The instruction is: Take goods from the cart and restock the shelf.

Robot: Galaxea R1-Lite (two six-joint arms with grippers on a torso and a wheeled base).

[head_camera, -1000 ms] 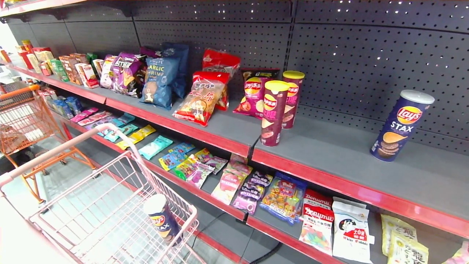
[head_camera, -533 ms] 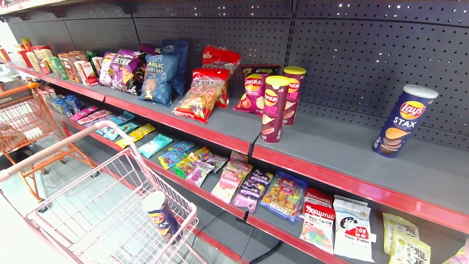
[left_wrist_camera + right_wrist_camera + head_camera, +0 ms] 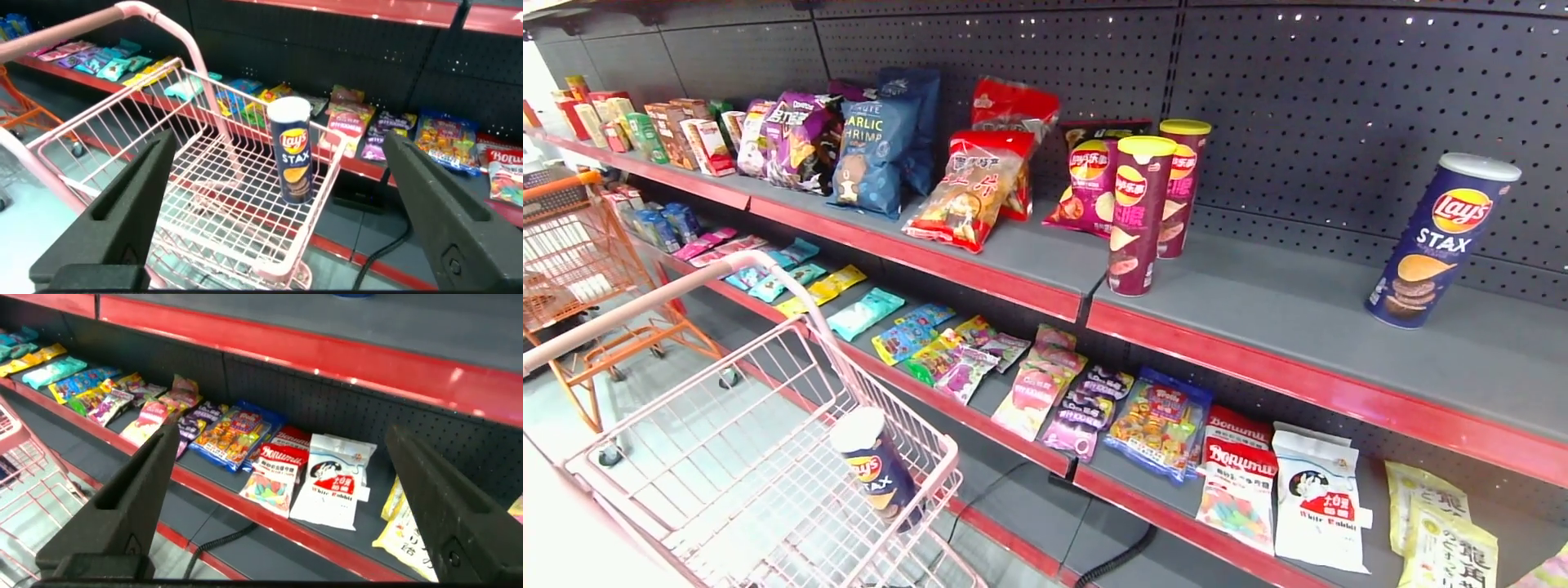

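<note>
The left gripper (image 3: 279,137) hangs over the pink cart (image 3: 143,10) with its fingers spread wide. The right gripper (image 3: 282,431), its fingers equally far apart, faces the lower shelf (image 3: 237,498), which is lined with candy bags. In the head view, a blue chip can (image 3: 876,467) stands upright in the cart's far corner, at the lower left of the frame. On the upper shelf (image 3: 1258,310), a matching blue can (image 3: 1441,241) stands alone at the right, well apart from two purple cans (image 3: 1139,216) near the centre. An orange cart (image 3: 572,245) sits at the left edge.
</note>
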